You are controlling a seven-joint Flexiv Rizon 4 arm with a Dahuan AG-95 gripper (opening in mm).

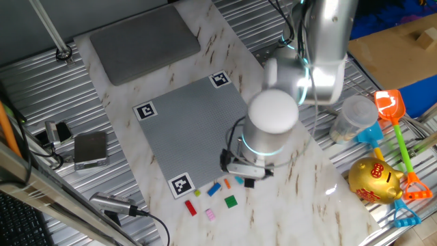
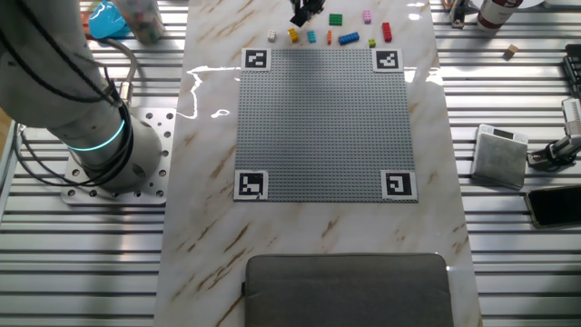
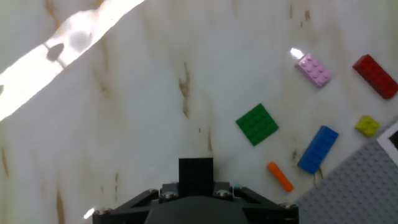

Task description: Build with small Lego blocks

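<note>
Step in hand: you are at the picking stage, as I judge it. The grey baseplate (image 2: 325,123) carries no brick yet, so building has not started.

Claw: the claw (image 1: 244,169) hangs over the marble surface (image 3: 124,124), just outside the baseplate edge where the bricks lie. In the hand view only a dark block shows at the bottom middle. I cannot tell how wide the fingers stand, nor if they hold something.

Small Lego blocks: the small Lego blocks (image 2: 338,34) lie loose in a short row on the surface, just beside one edge of the baseplate, none on it.

Nearest bricks: in the hand view the green square brick (image 3: 257,123) is the closest one to the claw. The orange thin brick (image 3: 280,176) and the blue brick (image 3: 318,149) lie nearer to the baseplate corner. The pink brick (image 3: 313,69), red brick (image 3: 375,76) and yellow brick (image 3: 367,126) are farther along that edge.

Next move: you should choose one brick, probably the green one, bring the claw above it, turn the fingers to its flat sides, then descend.

Care: the bricks are tiny and lie close together, so a poor approach may push a neighbour.
</note>
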